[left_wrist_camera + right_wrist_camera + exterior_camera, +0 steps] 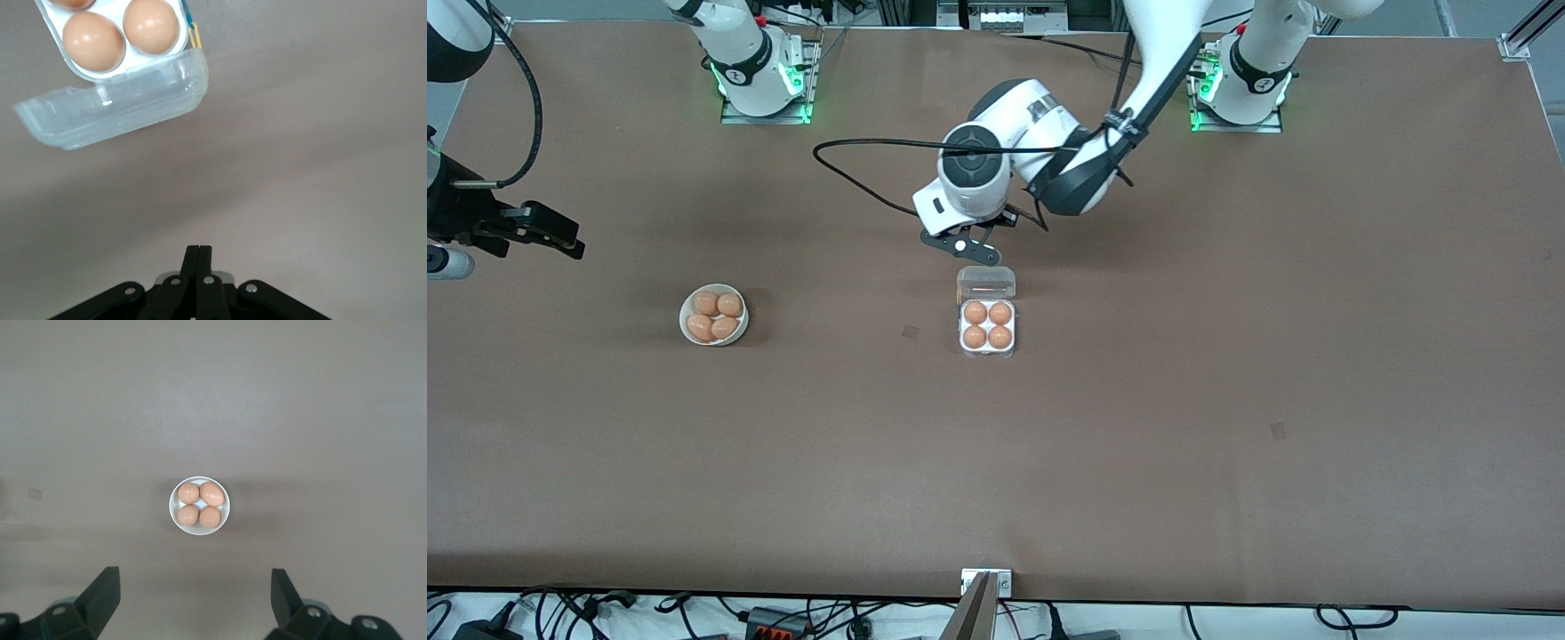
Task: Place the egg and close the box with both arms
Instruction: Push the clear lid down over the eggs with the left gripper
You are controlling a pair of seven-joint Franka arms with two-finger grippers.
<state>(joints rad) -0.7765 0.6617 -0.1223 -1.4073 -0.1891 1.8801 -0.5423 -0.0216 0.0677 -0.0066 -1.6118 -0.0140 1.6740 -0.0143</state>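
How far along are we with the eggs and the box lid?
Filling looks done: all four cells of the box hold eggs. Its lid lies open, so closing is left. The left gripper, fingers shut and holding nothing, hangs well above the table by the lid. The right gripper, fingers open, waits high at the right arm's end. Four eggs remain in the bowl.

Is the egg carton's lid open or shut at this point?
Open. The clear lid lies flat on the table beside the box, whose four eggs are uncovered; the shut left gripper hovers by it.
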